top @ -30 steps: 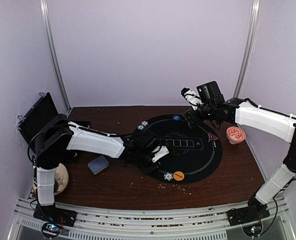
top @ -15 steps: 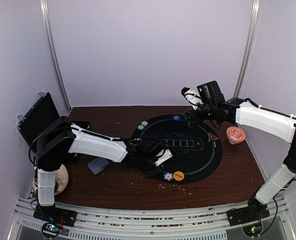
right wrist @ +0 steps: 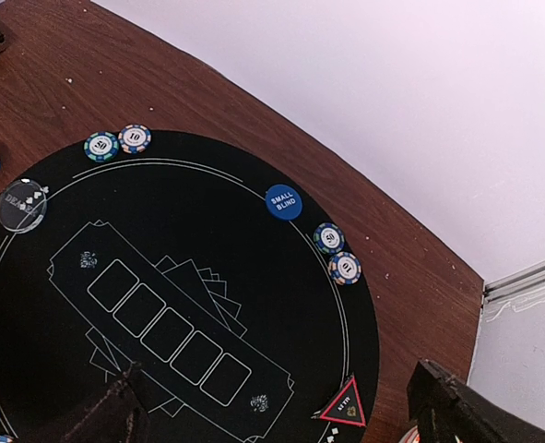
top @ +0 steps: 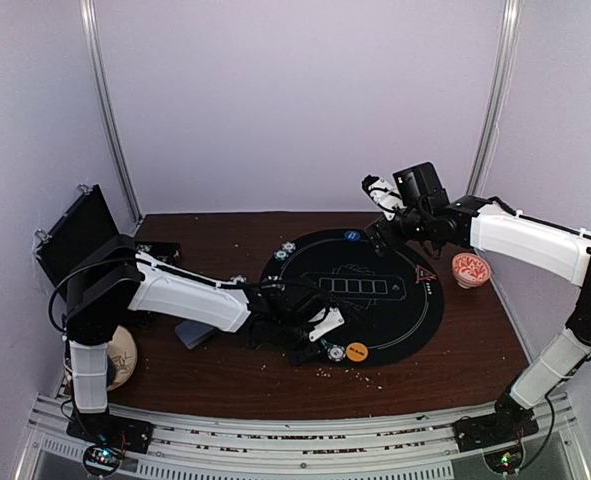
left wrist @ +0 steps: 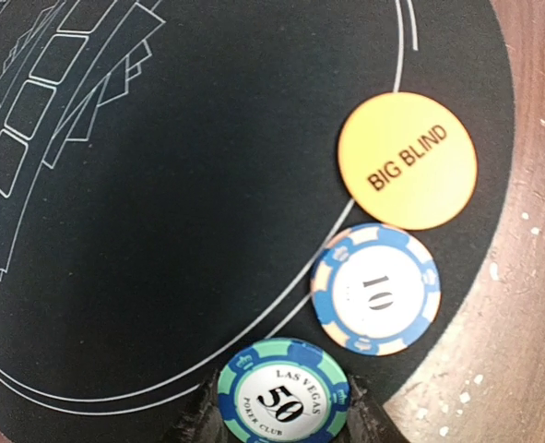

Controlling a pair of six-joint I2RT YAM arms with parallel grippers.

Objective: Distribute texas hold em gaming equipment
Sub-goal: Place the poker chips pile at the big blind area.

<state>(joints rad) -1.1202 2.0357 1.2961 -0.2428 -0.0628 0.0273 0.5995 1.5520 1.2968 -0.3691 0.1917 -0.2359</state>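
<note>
My left arm and right arm share one look: glossy white shell links between matte black joints. Thin black cables loop at the left shoulder. The left fingertips are rough, dark and matte.

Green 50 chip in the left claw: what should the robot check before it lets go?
1. The green 50 chip sits between the left gripper fingers: ok.
2. It is over the black mat, not the wooden table: ok.
3. It lies flat on the mat: cannot tell.
4. Gap to the blue 10 chip: cannot tell, they look very close.
5. The right gripper is open and away from this spot: ok.
</note>
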